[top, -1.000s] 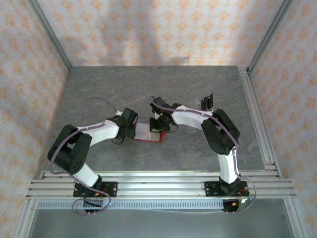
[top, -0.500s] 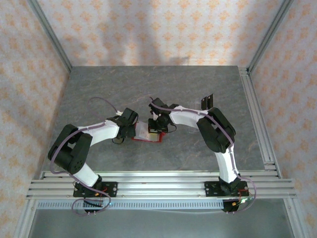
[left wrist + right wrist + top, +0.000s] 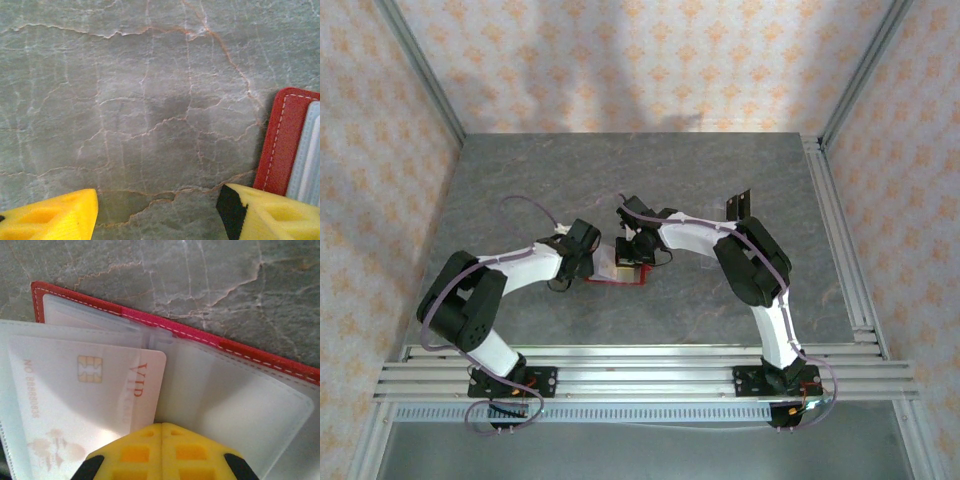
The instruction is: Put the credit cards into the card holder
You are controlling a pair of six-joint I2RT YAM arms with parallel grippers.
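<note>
Top view: card holder (image 3: 617, 281) lies open on the grey marbled bench (image 3: 520, 190), centre of frame, a bit below middle, pale lining up, red edge along its lower side. Both arms reach in to it. The left hand (image 3: 590, 264) is at its left edge, the right hand (image 3: 632, 257) over its upper right part. A dark card (image 3: 738, 205) sits well apart at upper right of the bench, near the side rail; can't tell if it is flat or tilted.

Left wrist view: left hand (image 3: 157, 205) is released, yellow fingers (image 3: 55, 215) spread to the lower corners with bare bench (image 3: 150, 100) between them. The lower-right finger is at the red stitched edge of the card holder (image 3: 280, 140), at right of frame.

Right wrist view: right hand (image 3: 162, 426) is clenched, yellow fingers pressed together at bottom centre, tips on the clear sleeves near the fold. Can't tell if it pinches a sleeve. Card holder (image 3: 250, 357) is spread open, red border running upper left to right. A pale chip card (image 3: 85, 390) marked VIP lies inside a clear sleeve on the left half, just beside the fingertips.
</note>
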